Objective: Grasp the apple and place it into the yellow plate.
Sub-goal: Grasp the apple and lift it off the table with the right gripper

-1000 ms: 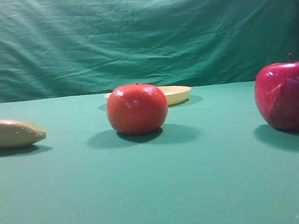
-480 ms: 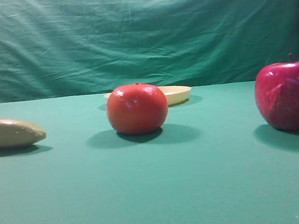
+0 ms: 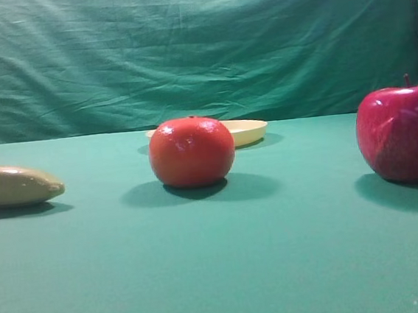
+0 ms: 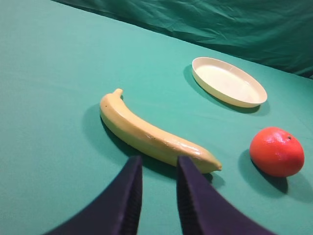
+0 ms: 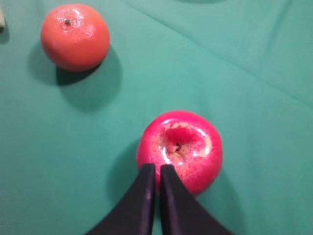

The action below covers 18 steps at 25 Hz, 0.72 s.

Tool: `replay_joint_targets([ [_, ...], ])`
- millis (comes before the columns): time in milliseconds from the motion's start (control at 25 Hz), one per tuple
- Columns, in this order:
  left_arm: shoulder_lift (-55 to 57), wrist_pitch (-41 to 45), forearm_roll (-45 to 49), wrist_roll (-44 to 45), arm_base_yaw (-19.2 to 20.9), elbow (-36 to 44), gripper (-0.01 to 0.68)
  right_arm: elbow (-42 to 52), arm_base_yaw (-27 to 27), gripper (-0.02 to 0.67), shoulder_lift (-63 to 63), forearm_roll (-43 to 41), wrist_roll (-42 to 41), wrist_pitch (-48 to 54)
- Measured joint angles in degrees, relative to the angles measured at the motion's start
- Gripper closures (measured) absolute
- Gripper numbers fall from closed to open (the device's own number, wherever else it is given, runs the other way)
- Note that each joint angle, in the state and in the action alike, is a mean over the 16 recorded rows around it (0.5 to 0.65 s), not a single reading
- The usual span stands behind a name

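The crimson apple [image 5: 182, 149] sits on the green cloth, stem dimple up. It also shows at the right edge of the exterior view [image 3: 403, 134]. My right gripper [image 5: 156, 169] hovers over the apple's near side with its fingers pressed together, holding nothing. The pale yellow plate [image 3: 249, 130] lies at the back, behind the orange-red fruit, and shows in the left wrist view [image 4: 229, 82]. My left gripper [image 4: 159, 164] hangs just short of a banana with a narrow gap between its fingers, empty. Only the tip of my right gripper shows in the exterior view, at the upper right edge.
An orange-red round fruit [image 3: 191, 151] sits mid-table, up and left of the apple in the right wrist view [image 5: 75, 36]. A yellow banana [image 4: 149, 134] lies left [image 3: 12, 184]. A green curtain [image 3: 184, 48] backs the table.
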Motion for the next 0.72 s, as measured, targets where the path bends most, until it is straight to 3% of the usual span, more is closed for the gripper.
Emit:
replay_joint_targets([
  [160,0.0,0.0,0.0,0.0,0.0,0.0,0.516,-2.5,0.1,0.526,2.9,-0.7,0.1,0.7],
  [560,0.0,0.0,0.0,0.0,0.0,0.0,0.516,-5.8,0.1,0.134,5.5,-3.0,1.6,4.1],
  [720,0.0,0.0,0.0,0.0,0.0,0.0,0.516,-5.9,0.1,0.030,7.1,-4.4,3.1,5.0],
])
